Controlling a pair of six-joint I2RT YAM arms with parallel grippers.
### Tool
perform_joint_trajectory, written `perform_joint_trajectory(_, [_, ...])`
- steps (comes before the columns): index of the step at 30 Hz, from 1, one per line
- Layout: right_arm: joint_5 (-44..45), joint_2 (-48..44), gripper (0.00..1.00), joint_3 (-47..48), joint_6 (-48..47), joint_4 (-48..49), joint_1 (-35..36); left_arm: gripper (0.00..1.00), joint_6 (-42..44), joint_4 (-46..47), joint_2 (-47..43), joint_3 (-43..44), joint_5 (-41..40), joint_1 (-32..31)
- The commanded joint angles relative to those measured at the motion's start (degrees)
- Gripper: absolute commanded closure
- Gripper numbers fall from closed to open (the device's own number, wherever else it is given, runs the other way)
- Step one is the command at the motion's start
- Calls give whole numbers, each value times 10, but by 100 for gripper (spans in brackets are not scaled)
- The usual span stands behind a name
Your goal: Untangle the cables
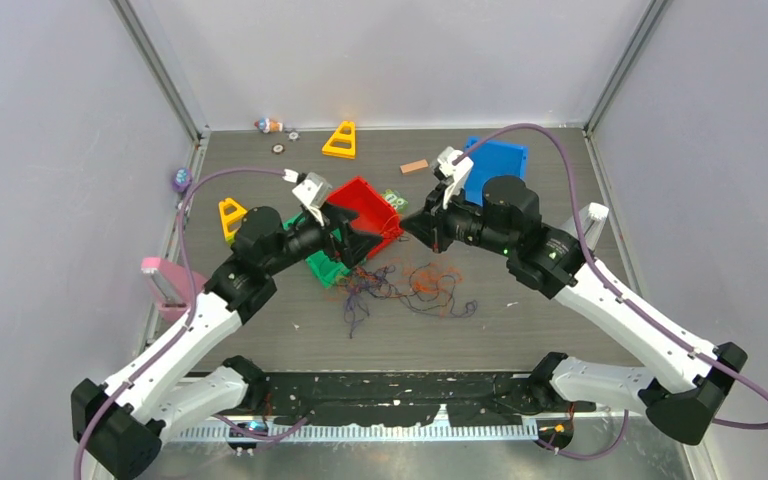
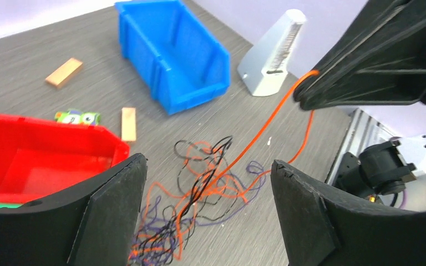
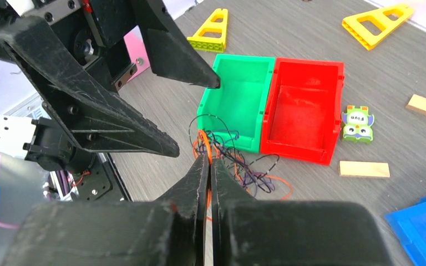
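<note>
The cables [image 1: 410,285] lie as a loose tangle of thin orange-red, purple and black strands on the table between both arms. In the left wrist view the tangle [image 2: 199,188] lies below and between the widely spread fingers of my left gripper [image 2: 208,163], which is open and empty. My right gripper [image 3: 209,159] is shut on one orange cable [image 3: 201,138], which runs taut from the tangle up to its tip [image 2: 305,83]. In the top view the left gripper [image 1: 368,240] and the right gripper [image 1: 412,225] face each other just above the tangle.
A red bin [image 1: 365,205] and a green bin [image 1: 325,268] stand close behind the left gripper. A blue bin [image 1: 495,165] is behind the right arm. Yellow triangles [image 1: 341,140], wooden blocks [image 1: 414,166], a small toy [image 1: 393,200] and a white stand [image 1: 590,222] lie around.
</note>
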Motion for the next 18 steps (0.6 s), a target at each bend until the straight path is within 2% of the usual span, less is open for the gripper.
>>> perform_joint_trajectory(1, [-15, 4, 95, 35, 3, -29, 3, 20, 7, 98, 31, 30, 73, -6])
perform_joint_trajectory(5, [-5, 5, 95, 68, 9, -34, 3, 28, 2, 123, 81, 11, 81, -14])
perform_joint_trajectory(9, [23, 3, 95, 128, 9, -48, 1, 59, -22, 139, 142, -30, 35, -15])
perform_joint_trajectory(12, [49, 5, 95, 183, 2, -67, -4, 73, -45, 158, 178, -72, 0, -14])
perform_joint_trajectory(18, [99, 37, 95, 349, -25, -110, -14, 85, -82, 202, 217, -140, 12, -15])
